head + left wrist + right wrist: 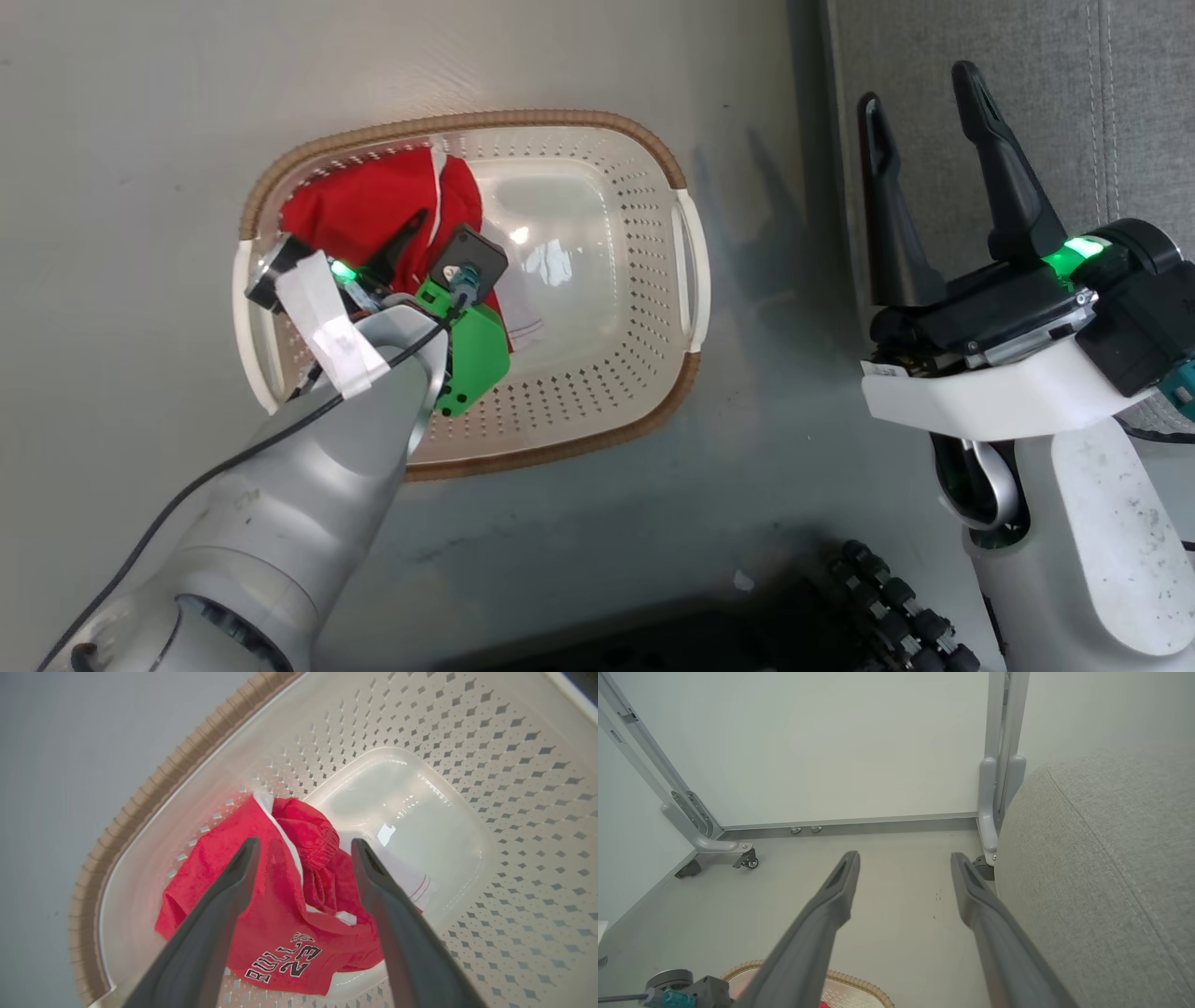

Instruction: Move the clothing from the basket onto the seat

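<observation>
The cream perforated laundry basket (560, 119) with its brown woven-look rim sat on the grey floor (140, 140) in the upper middle of the head view. The red Bulls garments (364, 201) lay bunched in its left end, while the right half of its bottom was bare. The left gripper (392, 252) reached down into the basket from the lower left of the frame. In the left wrist view its jaws were spread wide over the crumpled red fabric, one finger on each side of a gathered elastic band, pinching nothing. Whether the tips touched the cloth could not be told. The black-and-white "BULLS 23" lettering (285, 961) showed at the bottom of that view, between the fingers. The right gripper (920, 84) hung at the right of the head view, well apart from the basket, with its jaws also spread and empty. Its fingers pointed up the frame over the edge of the grey woven sofa cushion (1120, 93), which filled the upper right corner.
</observation>
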